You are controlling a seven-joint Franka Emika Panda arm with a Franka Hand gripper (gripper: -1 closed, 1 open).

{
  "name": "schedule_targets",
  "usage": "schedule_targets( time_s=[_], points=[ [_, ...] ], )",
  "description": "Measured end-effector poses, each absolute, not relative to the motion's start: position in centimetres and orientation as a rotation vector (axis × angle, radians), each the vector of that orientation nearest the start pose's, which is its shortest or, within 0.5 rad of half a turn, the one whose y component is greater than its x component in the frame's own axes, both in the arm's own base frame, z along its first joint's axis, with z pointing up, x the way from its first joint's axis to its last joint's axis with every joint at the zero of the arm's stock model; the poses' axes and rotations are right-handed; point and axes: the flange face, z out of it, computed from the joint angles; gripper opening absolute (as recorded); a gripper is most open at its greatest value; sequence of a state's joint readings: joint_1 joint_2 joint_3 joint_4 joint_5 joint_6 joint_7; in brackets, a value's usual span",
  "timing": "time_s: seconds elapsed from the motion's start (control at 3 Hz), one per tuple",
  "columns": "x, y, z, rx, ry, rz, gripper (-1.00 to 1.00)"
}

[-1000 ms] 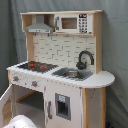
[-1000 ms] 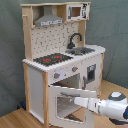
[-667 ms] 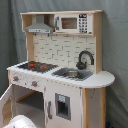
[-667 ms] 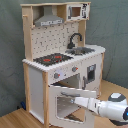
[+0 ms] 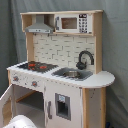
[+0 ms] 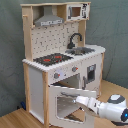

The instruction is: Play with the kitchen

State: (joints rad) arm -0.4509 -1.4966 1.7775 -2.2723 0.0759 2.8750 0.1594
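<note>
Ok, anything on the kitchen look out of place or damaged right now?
Nothing looks damaged or spilled. The only thing out of its rest position is the oven door, swung open with the arm reaching at it in the second exterior view. The stovetop, sink and faucet look in order.

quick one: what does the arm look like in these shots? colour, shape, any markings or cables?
In the second exterior view the arm is glossy white, built of rounded, bulbous segments, with a dark band and a small blue spot at the lower right joint. It narrows to a paler grey-white tool in front of the kitchen. No cables or lettering can be made out. The first exterior view shows only a white rounded part at the bottom edge.
</note>
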Motion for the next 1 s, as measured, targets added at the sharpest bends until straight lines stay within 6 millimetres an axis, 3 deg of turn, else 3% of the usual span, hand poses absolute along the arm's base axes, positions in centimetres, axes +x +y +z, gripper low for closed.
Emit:
schedule_targets(
  time_s=[0.67,1.0],
  points=[
    [17.4,49.9,21.5,1.542,1.254,1.279,1.0],
    [19.1,46.7,20.3,1.622,1.15,1.252,1.0]
  ],
)
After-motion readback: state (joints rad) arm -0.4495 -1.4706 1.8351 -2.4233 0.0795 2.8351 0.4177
